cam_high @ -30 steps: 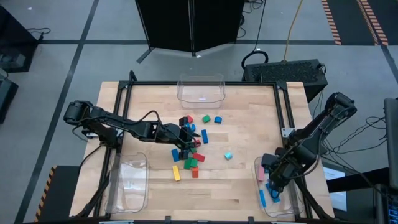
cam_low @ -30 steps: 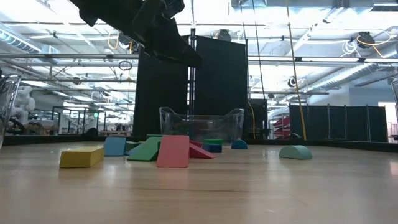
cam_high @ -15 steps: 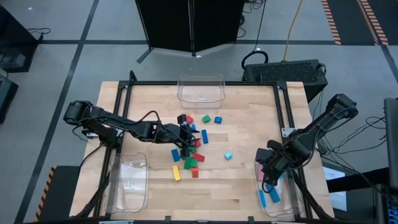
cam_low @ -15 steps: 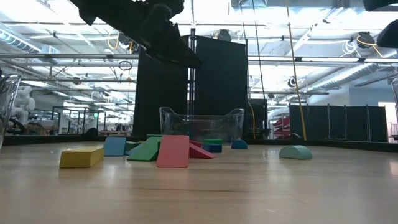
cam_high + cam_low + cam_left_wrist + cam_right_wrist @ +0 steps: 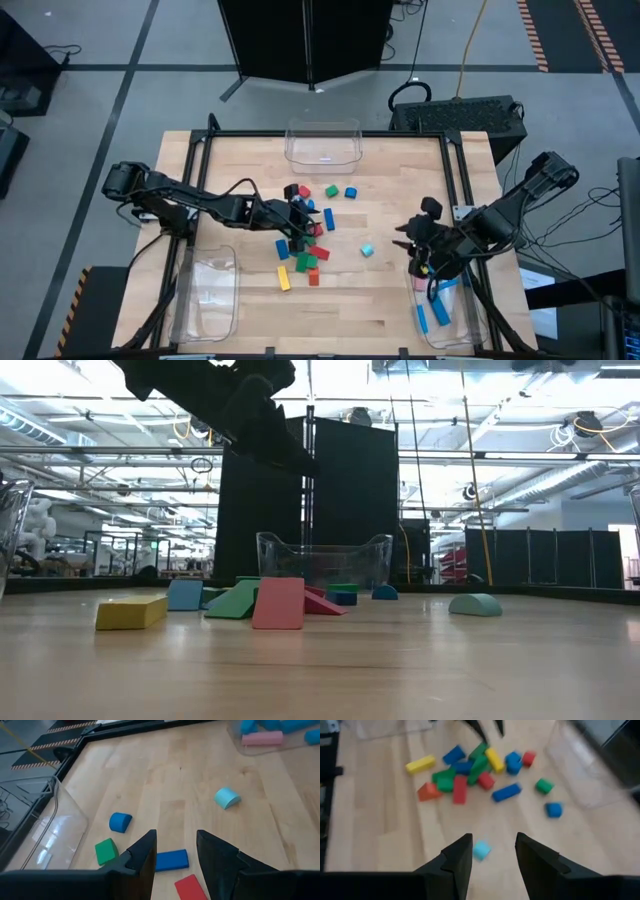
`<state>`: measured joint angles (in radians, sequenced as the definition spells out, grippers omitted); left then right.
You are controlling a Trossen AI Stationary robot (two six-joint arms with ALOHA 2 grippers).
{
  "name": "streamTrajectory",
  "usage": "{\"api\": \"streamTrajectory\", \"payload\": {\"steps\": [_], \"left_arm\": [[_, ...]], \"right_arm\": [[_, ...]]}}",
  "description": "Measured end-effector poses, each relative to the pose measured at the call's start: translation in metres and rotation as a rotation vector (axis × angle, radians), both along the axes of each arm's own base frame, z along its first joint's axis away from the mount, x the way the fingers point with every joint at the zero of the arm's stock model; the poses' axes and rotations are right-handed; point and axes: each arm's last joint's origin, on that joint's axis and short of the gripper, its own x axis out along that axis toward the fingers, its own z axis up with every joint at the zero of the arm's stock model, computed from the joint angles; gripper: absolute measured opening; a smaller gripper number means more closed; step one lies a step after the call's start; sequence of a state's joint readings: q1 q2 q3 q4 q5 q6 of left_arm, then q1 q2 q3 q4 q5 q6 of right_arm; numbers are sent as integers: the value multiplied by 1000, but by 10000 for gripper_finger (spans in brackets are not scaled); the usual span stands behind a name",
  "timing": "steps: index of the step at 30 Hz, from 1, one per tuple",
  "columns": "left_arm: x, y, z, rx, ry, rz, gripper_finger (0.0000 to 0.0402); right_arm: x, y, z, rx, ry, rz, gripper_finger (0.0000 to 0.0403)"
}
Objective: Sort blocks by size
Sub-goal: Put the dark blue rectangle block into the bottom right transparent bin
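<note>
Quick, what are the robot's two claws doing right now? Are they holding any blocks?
Left gripper: jaws open, holding nothing, above the pile of blocks.
Right gripper: jaws open, holding nothing, near the right bin, facing the cyan block.

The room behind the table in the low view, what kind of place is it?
Probably a large lab or workshop hall: bright ceiling lights over exposed pipes, black curtain partitions, and a wooden table in a metal frame where two robot arms work.
</note>
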<state>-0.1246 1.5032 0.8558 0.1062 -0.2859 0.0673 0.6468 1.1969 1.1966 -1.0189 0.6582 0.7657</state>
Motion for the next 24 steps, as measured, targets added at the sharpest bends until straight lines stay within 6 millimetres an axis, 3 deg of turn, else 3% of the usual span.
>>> {"api": "streamTrajectory", "payload": {"steps": [6,14,24], "left_arm": [[-1,0,-1,2,16,0,141],[-2,3,-4,67,63,-54,141],[-8,48,-14,100,225,-149,141]], "right_arm": [[6,-9,-2,-61,-8,-38,144],[16,-24,-30,-171,-2,-122,144],[28,-24,-38,-153,-32,-25,144]]}}
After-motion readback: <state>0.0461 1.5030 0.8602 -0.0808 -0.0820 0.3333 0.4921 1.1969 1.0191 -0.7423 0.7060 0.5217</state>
